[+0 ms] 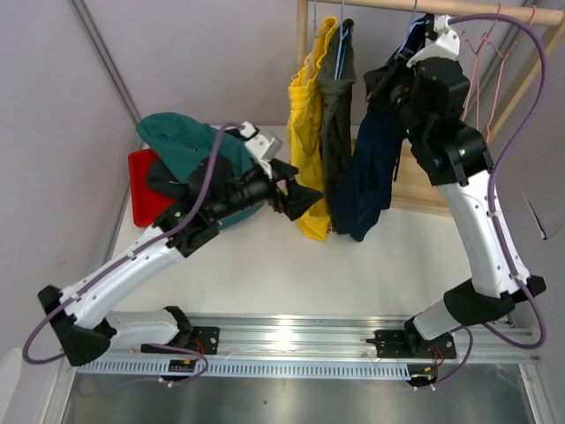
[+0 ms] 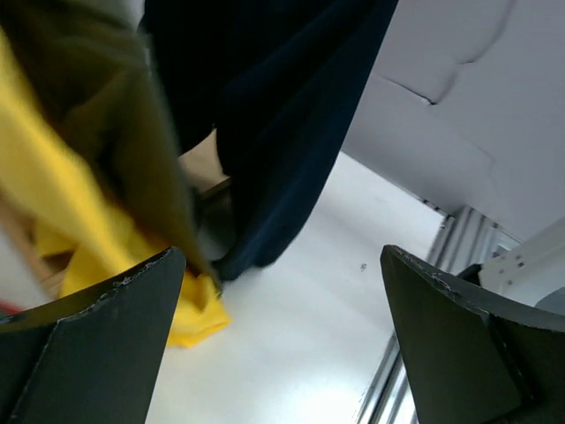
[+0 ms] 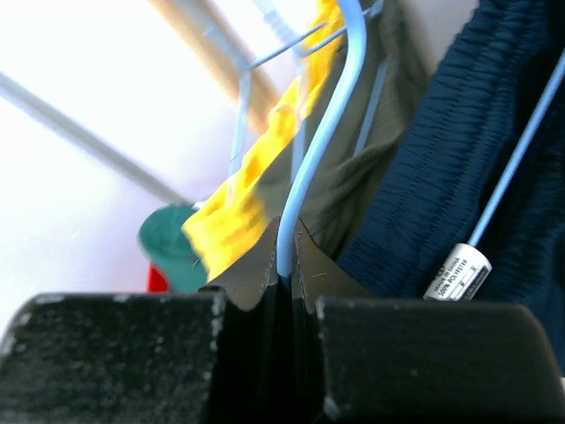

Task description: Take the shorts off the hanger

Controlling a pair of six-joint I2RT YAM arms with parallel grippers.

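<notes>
Shorts hang at the upper centre of the top view, under a wooden rail [image 1: 459,11]. We record the yellow pair [image 1: 307,132] leftmost, the olive-grey pair [image 1: 337,115] beside it and touching, and the navy pair [image 1: 369,177] to their right. At the left of that frame the teal pair [image 1: 190,141] lies bunched over a red bin [image 1: 139,199], with a dark garment, apparently the black pair [image 1: 166,177], below it.

The left gripper [image 1: 298,187] sits at mid-frame, close to the lower part of the yellow pair. Its wrist view shows both fingers [image 2: 97,336] spread wide apart with nothing between them, and the hems of the yellow, olive-grey and navy fabric hang ahead over the white table [image 2: 300,353].

The right gripper [image 3: 282,265] is raised to the rail at the upper right of the top view. Its wrist view shows the jaws pressed together on the wire of a light-blue hanger [image 3: 327,132]. That hanger carries the navy pair.
</notes>
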